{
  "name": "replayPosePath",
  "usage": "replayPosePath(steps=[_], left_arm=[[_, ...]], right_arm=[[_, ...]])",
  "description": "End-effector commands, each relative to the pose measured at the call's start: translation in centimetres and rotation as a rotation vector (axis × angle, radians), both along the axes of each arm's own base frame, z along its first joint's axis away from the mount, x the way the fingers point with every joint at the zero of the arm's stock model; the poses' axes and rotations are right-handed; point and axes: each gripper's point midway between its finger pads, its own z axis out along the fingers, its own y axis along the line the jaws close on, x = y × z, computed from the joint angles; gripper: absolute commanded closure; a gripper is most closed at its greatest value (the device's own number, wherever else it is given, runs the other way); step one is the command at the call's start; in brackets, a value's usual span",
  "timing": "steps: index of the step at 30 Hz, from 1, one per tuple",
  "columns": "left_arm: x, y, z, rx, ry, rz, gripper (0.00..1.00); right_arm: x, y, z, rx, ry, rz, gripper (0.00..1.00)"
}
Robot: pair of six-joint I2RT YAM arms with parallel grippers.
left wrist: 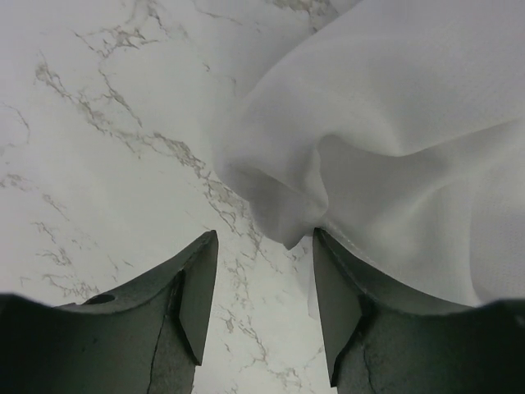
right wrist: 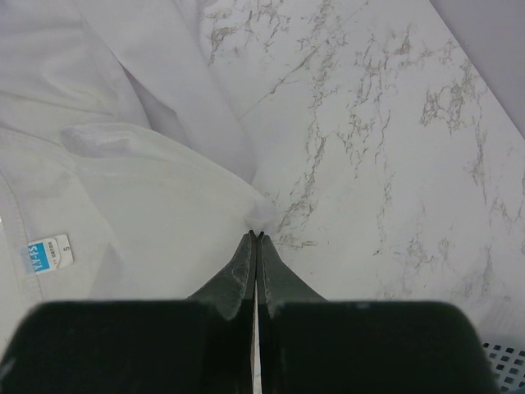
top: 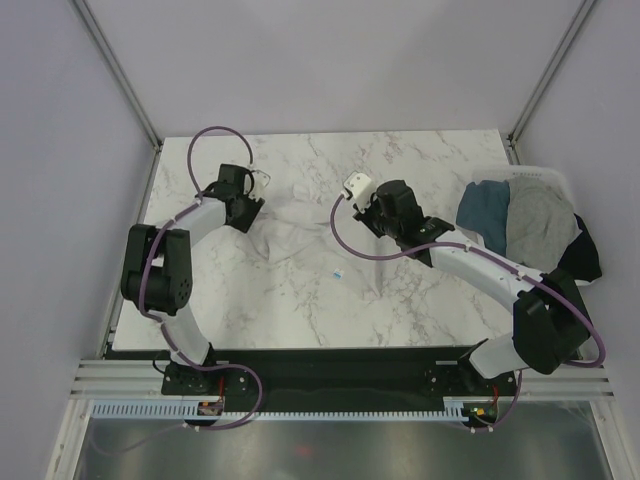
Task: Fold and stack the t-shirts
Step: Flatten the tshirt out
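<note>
The white t-shirt [top: 303, 236] lies spread and rumpled on the marble table [top: 420, 160] between my two grippers. My left gripper [top: 252, 203] is open at the shirt's left edge. In the left wrist view a cloth corner [left wrist: 394, 123] lies just ahead of the left gripper [left wrist: 264, 240] and passes beneath the right finger [left wrist: 336, 295]. My right gripper [top: 363, 216] is shut on the shirt's right edge. In the right wrist view the right gripper [right wrist: 257, 236] pinches a small peak of white cloth [right wrist: 148, 189]. A size label [right wrist: 47, 253] shows on the shirt.
A white plastic bin [top: 545, 172] stands at the table's right edge, holding a teal shirt [top: 485, 210] and a light grey shirt [top: 540, 220]. A black shirt [top: 585, 255] hangs over its near right side.
</note>
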Motion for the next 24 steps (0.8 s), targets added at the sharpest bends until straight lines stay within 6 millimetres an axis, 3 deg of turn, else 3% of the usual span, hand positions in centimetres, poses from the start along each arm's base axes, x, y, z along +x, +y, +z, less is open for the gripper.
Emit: replayPosePath(steps=[1, 5, 14, 19, 24], left_arm=[[2.6, -0.3, 3.2, -0.079, -0.1, 0.035, 0.42], [3.4, -0.4, 4.8, -0.132, -0.122, 0.038, 0.33], [5.3, -0.6, 3.0, -0.254, -0.025, 0.065, 0.34], [4.3, -1.2, 1.8, -0.292, 0.036, 0.055, 0.37], [3.2, -0.9, 2.0, -0.315, 0.046, 0.055, 0.4]], right_arm=[[0.3, 0.1, 0.5, 0.033, -0.013, -0.007, 1.0], [0.4, -0.2, 0.3, 0.03, -0.011, -0.015, 1.0], [0.7, -0.4, 0.1, 0.031, -0.006, -0.028, 1.0], [0.8, -0.9, 0.2, 0.031, -0.01, -0.038, 1.0], [1.0, -1.1, 0.0, 0.032, -0.007, -0.047, 1.0]])
